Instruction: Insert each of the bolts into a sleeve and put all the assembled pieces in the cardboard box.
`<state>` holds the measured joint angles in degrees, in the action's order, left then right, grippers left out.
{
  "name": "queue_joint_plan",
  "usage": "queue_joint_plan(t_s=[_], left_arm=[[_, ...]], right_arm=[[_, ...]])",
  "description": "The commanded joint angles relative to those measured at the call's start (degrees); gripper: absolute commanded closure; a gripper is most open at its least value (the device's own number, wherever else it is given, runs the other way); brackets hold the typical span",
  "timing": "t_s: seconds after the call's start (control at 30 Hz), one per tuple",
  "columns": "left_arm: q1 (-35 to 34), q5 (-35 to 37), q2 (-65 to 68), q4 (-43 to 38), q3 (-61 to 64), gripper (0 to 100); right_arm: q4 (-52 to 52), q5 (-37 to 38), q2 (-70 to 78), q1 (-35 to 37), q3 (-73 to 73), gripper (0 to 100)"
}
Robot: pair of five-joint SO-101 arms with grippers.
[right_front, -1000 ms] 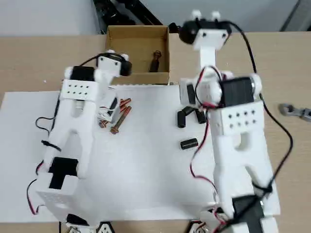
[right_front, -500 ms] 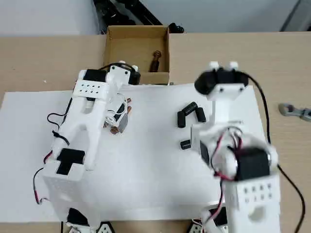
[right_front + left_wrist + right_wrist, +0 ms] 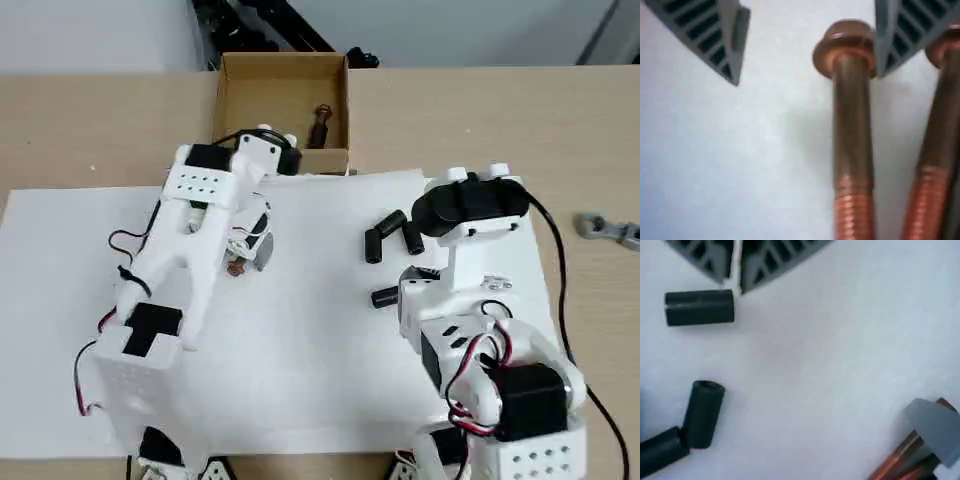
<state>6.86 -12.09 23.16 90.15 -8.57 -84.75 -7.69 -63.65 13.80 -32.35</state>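
My left gripper (image 3: 809, 75) stands open close over the white sheet, and one copper bolt (image 3: 850, 125) lies with its head against the inside of one finger (image 3: 905, 35). A second bolt (image 3: 935, 150) lies just outside that finger. In the high view this gripper (image 3: 250, 243) covers the bolts. My right gripper (image 3: 737, 277) is shut and holds nothing, with its tips just short of a black sleeve (image 3: 699, 307). Two more sleeves (image 3: 702, 412) lie farther off. The cardboard box (image 3: 283, 66) at the back holds one assembled piece (image 3: 321, 125).
A white paper sheet (image 3: 300, 350) covers the table's middle. Black sleeves (image 3: 385, 225) lie in a loose group right of centre, one apart (image 3: 383, 297) beside the right arm. A metal tool (image 3: 605, 228) lies at the far right edge.
The right arm has pulled back from near the box to the right side of the sheet. The left arm has shifted right and come down over the bolts.
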Motion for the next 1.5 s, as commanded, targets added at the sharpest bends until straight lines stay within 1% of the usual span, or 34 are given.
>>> queue_joint_plan(t_s=[0.0,0.13,0.47,0.57,0.67,0.8,0.87,0.93,1.0,1.1,1.2,1.33,1.47], left_arm=[[0.4,-0.1,-0.4,-1.6,-2.2,83],[0.4,-0.2,-0.4,-3.3,0.3,83],[0.4,-0.2,-0.4,-10.4,7.4,83],[0.3,0.9,-0.4,-12.8,9.5,83],[-0.6,1.6,-0.1,-14.9,11.1,83],[-3.0,2.7,4.7,-15.5,10.4,84],[-3.8,2.8,7.0,-14.6,8.6,90],[-4.1,3.3,8.3,-12.6,6.1,100],[-4.0,3.8,8.2,-12.0,5.1,98],[-2.9,3.7,6.6,-11.3,4.4,99],[-1.1,2.5,3.4,-8.4,4.0,99],[2.0,-4.0,-2.5,-2.3,4.0,99],[2.9,-11.3,-9.3,2.6,4.0,99]], right_arm=[[0.7,0.1,-0.7,-0.3,-0.2,98.9],[0.6,-2.5,-0.7,-0.3,-0.2,98.9],[0.6,-2.5,-0.7,-0.2,-0.2,98.9],[0.6,-2.5,-0.7,-0.2,-0.2,98.9],[0.6,-2.6,-0.7,-0.2,-0.2,98.9],[0.6,-2.6,-0.7,-0.2,-0.2,98.9],[0.6,-2.6,-0.7,-0.2,-0.2,98.9],[0.6,-2.6,-0.7,-0.2,-0.2,98.9],[0.6,-2.6,-0.7,-0.2,-0.2,98.9],[0.6,-2.6,-0.7,-0.2,-0.2,98.9],[0.5,-2.6,-0.7,-0.2,-0.2,98.9],[-1.5,-2.6,-0.7,-0.3,-0.2,98.9],[-2.7,-2.6,-0.7,-0.6,-0.2,98.9]])
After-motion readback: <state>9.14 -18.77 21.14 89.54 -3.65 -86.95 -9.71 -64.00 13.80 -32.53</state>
